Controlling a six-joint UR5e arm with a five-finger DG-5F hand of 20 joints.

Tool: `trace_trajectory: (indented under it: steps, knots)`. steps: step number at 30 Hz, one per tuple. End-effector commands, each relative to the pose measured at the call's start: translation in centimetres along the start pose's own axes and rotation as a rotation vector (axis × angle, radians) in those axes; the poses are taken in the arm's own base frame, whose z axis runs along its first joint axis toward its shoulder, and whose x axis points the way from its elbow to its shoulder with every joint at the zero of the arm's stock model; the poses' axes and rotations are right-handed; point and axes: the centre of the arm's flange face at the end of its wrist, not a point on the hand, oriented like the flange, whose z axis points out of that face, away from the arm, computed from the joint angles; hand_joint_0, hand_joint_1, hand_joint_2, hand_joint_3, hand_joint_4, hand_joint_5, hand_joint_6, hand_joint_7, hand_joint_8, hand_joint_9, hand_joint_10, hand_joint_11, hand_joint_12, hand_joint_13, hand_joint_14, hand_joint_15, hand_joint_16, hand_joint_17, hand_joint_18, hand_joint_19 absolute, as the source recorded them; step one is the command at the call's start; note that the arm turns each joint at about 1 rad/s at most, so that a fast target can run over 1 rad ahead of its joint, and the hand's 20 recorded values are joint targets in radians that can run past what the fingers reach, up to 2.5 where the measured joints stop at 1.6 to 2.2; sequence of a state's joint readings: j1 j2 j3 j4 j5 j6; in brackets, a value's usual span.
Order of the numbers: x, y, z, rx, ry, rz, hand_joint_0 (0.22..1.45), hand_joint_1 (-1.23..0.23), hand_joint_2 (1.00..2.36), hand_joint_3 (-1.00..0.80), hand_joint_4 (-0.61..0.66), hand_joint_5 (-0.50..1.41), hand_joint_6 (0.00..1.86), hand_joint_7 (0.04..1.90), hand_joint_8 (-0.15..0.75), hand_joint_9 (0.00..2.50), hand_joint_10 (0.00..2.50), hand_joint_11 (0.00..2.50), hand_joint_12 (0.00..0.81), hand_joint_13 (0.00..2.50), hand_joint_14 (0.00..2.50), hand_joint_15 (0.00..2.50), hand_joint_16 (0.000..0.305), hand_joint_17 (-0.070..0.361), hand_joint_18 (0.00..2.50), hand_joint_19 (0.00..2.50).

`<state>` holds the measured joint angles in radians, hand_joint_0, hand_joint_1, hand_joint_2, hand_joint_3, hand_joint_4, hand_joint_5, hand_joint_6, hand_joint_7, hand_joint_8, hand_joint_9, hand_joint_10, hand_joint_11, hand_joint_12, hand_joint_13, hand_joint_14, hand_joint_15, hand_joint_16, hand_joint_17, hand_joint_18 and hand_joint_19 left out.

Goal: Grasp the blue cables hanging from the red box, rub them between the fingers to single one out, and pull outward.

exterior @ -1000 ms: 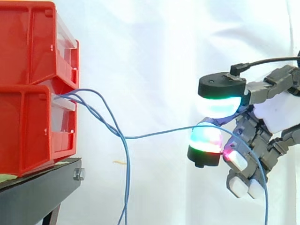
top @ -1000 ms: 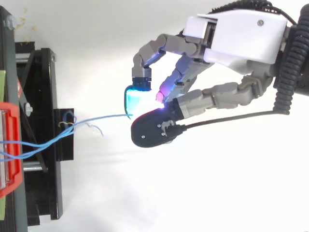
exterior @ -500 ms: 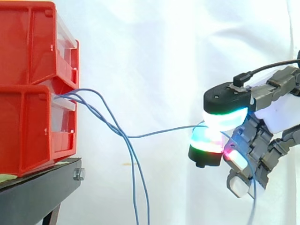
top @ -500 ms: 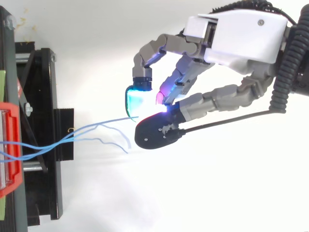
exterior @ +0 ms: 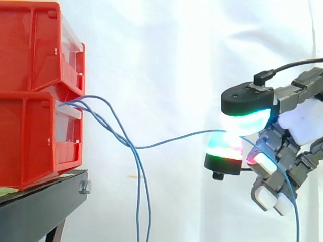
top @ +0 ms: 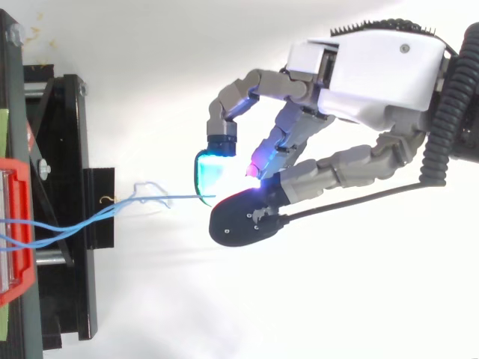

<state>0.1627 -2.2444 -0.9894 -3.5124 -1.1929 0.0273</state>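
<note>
hand [top: 374,67] | white palm shell, small screw on shell | grey segmented fingers [top: 352,161] off shell | black-backed pads [exterior: 246,117] glowing cyan, green, red, magenta

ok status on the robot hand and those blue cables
Robot hand shut, pinching one blue cable. That cable runs from the red box, slightly slack. Other blue cables hang loose. Nothing seen in the way.

My fingers [top: 352,164] are matt grey plastic links tipped with translucent, milky pads [exterior: 245,120] under matt black caps, and my palm shell [top: 374,63] is smooth, glossy white plastic. The thin blue cables [exterior: 132,146] look smooth and plastic-sheathed. The red plastic bins [exterior: 35,96] shine, the black stand [exterior: 45,206] is matt metal, and the white curtain [exterior: 166,50] is soft cloth.
</note>
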Motion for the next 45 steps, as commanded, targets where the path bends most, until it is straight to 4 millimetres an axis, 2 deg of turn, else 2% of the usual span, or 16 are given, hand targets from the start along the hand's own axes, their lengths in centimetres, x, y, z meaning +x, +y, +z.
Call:
trace_trajectory:
  steps: [1,10,18,23,25,29,38,45]
  knots:
    - [0.3,-0.2,-0.1,0.011,0.004,0.02,0.62,-0.82,1.01,-0.11,-0.02,-0.09,0.9,1.09,0.293,1.11,0.01,0.52,0.4,0.94,0.02,0.46,0.05,0.113,0.86,0.4]
    - [0.7,-0.1,-0.2,0.012,0.011,0.084,0.61,-0.83,1.01,-0.08,-0.04,-0.08,0.9,1.11,0.281,0.76,0.0,0.16,0.414,0.81,0.01,0.31,0.053,0.12,0.83,0.34]
    - [1.3,-0.3,-0.2,0.015,0.025,0.09,0.61,-0.84,1.01,-0.09,-0.06,-0.08,0.89,1.1,0.275,0.55,0.0,0.0,0.415,0.63,0.01,0.17,0.056,0.126,0.74,0.24]
    - [1.6,-1.2,-0.2,0.031,0.036,0.082,0.61,-0.84,1.01,-0.09,-0.06,-0.08,0.89,1.11,0.273,0.51,0.0,0.0,0.42,0.57,0.0,0.14,0.057,0.128,0.67,0.16]
    - [1.8,-2.6,0.0,0.05,0.051,0.097,0.61,-0.84,1.01,-0.09,-0.06,-0.08,0.89,1.11,0.272,0.51,0.0,0.0,0.42,0.55,0.0,0.14,0.057,0.129,0.65,0.14]
    - [2.3,-4.1,0.7,0.039,0.08,0.164,0.61,-0.84,1.01,-0.09,-0.05,-0.08,0.89,1.1,0.276,0.54,0.0,0.0,0.42,0.56,0.01,0.14,0.057,0.128,0.64,0.14]
    - [2.4,-4.0,1.0,0.012,0.087,0.186,0.61,-0.84,1.01,-0.09,-0.04,-0.08,0.89,1.11,0.281,0.61,0.0,0.01,0.413,0.59,0.01,0.18,0.055,0.123,0.65,0.19]
    - [2.8,-6.3,1.9,-0.023,0.091,0.213,0.62,-0.84,1.01,-0.09,-0.03,-0.08,0.89,1.1,0.282,0.64,0.0,0.06,0.407,0.6,0.01,0.2,0.054,0.121,0.65,0.21]
